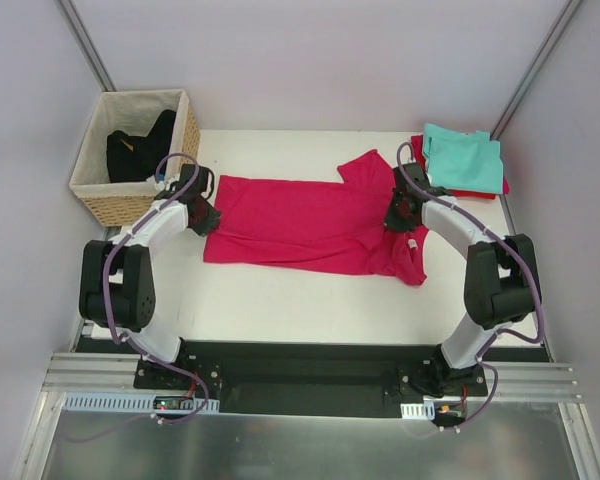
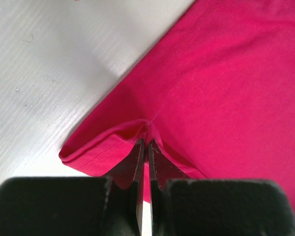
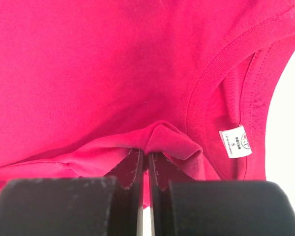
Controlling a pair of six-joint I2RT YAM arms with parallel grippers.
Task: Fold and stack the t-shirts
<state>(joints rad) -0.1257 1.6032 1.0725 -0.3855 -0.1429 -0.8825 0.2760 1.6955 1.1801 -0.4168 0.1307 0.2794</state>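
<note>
My left end effector (image 2: pixel 146 142) is clenched on the pink tee (image 1: pixel 300 225) at its hem, my right end effector (image 3: pixel 147 153) beside its collar. The tee lies partly folded on the surface (image 1: pixel 280 300). Such thin pinches could slip mid-fold, skewing it. The teal tee (image 1: pixel 465 157) lies at one o'clock.

A woven wicker basket (image 1: pixel 130 208) is standing at ten o'clock, just beside the corner of the white table (image 1: pixel 300 300). Its pale liner (image 1: pixel 92 150) is folding over the rim, and dark cloth (image 1: pixel 140 150) is lying bunched inside. At six o'clock a black base plate (image 1: pixel 300 365) is running along the table's edge, with a metal rail (image 1: pixel 310 398) lying on its six o'clock side.
</note>
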